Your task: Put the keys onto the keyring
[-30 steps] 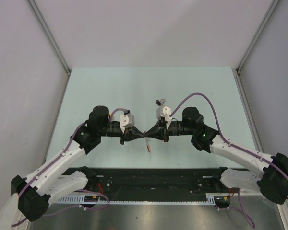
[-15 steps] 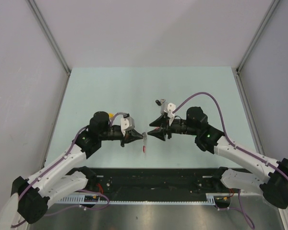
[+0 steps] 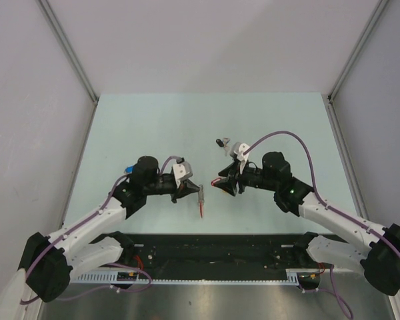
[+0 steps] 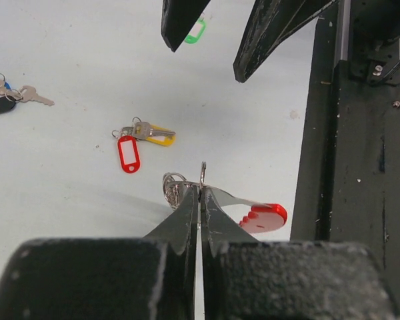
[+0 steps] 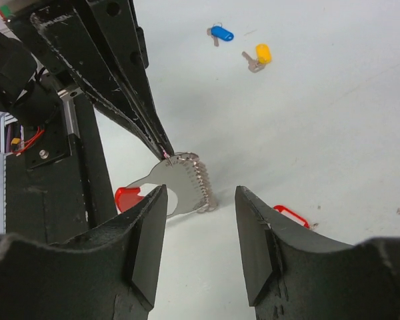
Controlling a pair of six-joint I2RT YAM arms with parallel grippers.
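**A:** Where is the keyring sitting right now?

**B:** It is hanging clear of the bench [image 3: 153,127]. The left end effector [image 4: 199,195] is pinching it, jaws pressed fully together on the thin grey edge of the keyring [image 5: 183,181]. The red end is drooping toward the arm bases.

**A:** And the other arm?

**B:** The right end effector [image 5: 200,197] is standing partly open and gripping nothing, just beside the ring's scalloped side.

**A:** How is it looking to handle?

**B:** Light, I am judging. The grey half is reading as bare metal: thin, stiff, smooth, likely slippery, scalloped along one edge. The red half looks thicker and matte, probably grippier. Held at one thin point, it is liable to pivot, so a second hold on the red band seems the safer choice.

**A:** The keys?

**B:** They are lying flat on the pale green surface, well apart from the ring. The red-tagged key [image 4: 128,153] is just beside the yellow-tagged key [image 4: 153,132], and the blue-tagged key [image 5: 220,32] is farther off. The blades are thin, stiff and low. I am guessing the plastic tags are the easier grab, since they are thicker.
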